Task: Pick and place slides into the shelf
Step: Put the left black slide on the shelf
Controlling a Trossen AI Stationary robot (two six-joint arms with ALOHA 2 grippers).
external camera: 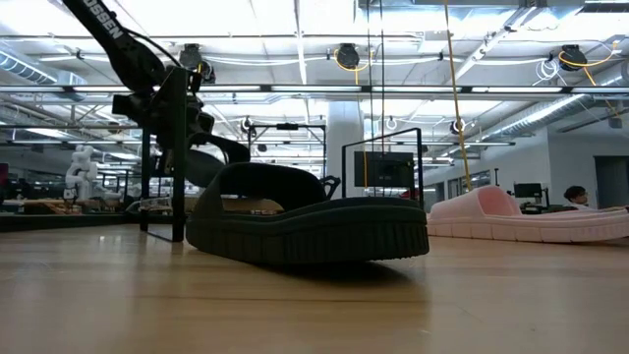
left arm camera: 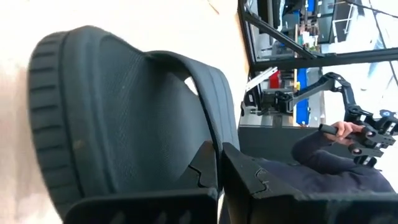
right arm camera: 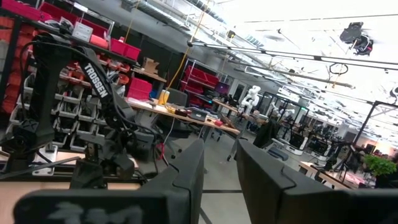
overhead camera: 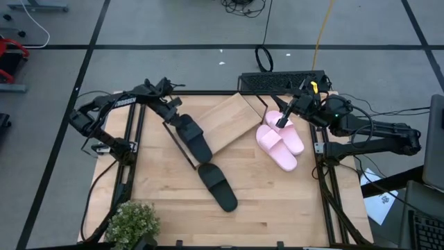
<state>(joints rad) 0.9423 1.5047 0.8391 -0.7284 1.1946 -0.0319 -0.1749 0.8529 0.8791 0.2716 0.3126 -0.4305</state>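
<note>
Left gripper (overhead camera: 179, 118) clamped on 1 black slide (overhead camera: 193, 137) at the shelf (overhead camera: 229, 119) edge. Right gripper (overhead camera: 283, 119), fingers slightly apart, empty above 2 pink slides (overhead camera: 280, 144). Second black slide (overhead camera: 218, 186) on table. Shelf bare: 4 left.

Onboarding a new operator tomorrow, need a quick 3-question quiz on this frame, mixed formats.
1. True or false: the left claw is holding a black slide up at the shelf edge.
2. Multiple choice: where is the pink pair? A) on the shelf board B) on the tabletop beside the shelf, near the right claw C) next to the plant
3. Fill in: the second black slide lies on the ___, touched by no claw.

Key: 1 true; 2 B; 3 tabletop.
</note>
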